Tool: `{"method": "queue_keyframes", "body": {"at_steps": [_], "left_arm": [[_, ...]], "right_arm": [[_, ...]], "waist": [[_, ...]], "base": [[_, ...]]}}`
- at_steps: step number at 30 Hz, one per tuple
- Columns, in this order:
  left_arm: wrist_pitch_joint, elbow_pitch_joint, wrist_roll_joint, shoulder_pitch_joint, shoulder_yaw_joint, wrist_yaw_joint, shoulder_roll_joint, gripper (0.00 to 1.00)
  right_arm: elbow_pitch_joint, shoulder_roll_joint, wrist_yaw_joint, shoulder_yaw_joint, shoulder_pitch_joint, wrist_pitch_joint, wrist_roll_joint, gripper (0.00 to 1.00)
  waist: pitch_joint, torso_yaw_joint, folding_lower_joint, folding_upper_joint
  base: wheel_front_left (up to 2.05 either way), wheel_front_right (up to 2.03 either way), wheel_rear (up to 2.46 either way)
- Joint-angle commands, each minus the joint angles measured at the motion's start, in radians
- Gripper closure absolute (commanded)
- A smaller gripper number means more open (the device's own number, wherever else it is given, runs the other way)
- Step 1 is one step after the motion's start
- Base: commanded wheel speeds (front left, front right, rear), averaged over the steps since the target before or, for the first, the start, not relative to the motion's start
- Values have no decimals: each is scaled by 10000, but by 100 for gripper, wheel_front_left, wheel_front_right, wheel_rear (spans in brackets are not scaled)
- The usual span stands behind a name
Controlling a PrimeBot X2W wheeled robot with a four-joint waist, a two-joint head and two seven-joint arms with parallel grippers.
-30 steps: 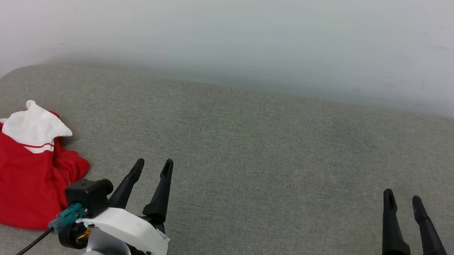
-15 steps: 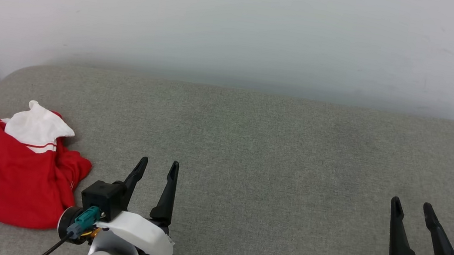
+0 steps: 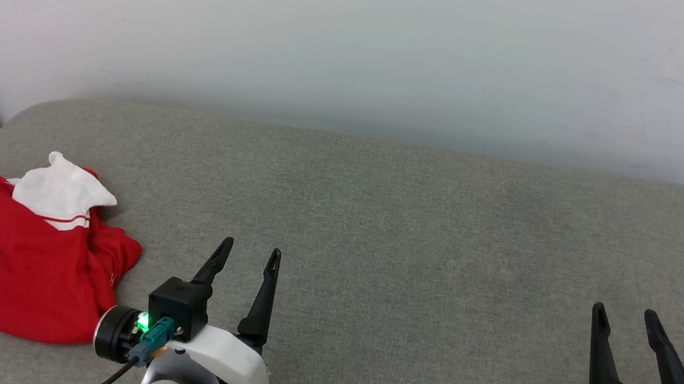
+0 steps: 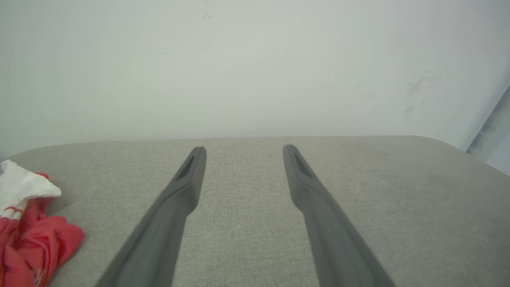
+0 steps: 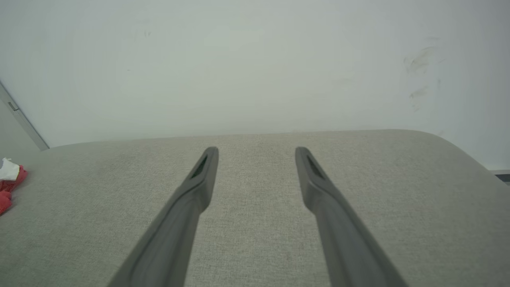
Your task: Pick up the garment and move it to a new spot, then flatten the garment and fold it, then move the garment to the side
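Garment (image 3: 8, 267) crumpled at far left of grey fabric surface (image 3: 408, 240), white sleeve on top, lettering seemingly "LLS". Left pincer (image 3: 250, 248) released, near heap. Right pincer (image 3: 625, 310) released, well apart.

left gripper (image 3: 248, 252) low at left, fingers spread apart, right gripper (image 3: 626, 313) low at right, fingers likewise parted

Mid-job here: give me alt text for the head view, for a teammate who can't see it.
A crumpled red garment with a white sleeve lies ungripped at the left end of a grey cushioned surface. The left end effector is open just right of it; the right end effector is open at the far right.
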State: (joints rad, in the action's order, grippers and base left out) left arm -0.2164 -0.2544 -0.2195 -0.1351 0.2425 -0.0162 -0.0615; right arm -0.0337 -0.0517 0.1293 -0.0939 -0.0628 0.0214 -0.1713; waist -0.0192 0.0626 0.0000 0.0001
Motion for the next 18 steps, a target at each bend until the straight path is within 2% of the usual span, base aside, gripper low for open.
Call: {"method": "queue_keyframes", "body": {"at_steps": [1, 18], "left_arm": [[-111, -2, 238, -200, 47, 40, -51, 0], [-436, -336, 1142, -321, 274, 148, 14, 0]], "right_arm": [[-121, 17, 23, -9, -95, 58, 244, 0], [-41, 21, 14, 18, -126, 299, 1024, 0]], "waist": [[-2, 6, 0, -1], [-14, 4, 0, -1]], "base": [[0, 0, 0], [0, 0, 0]]}}
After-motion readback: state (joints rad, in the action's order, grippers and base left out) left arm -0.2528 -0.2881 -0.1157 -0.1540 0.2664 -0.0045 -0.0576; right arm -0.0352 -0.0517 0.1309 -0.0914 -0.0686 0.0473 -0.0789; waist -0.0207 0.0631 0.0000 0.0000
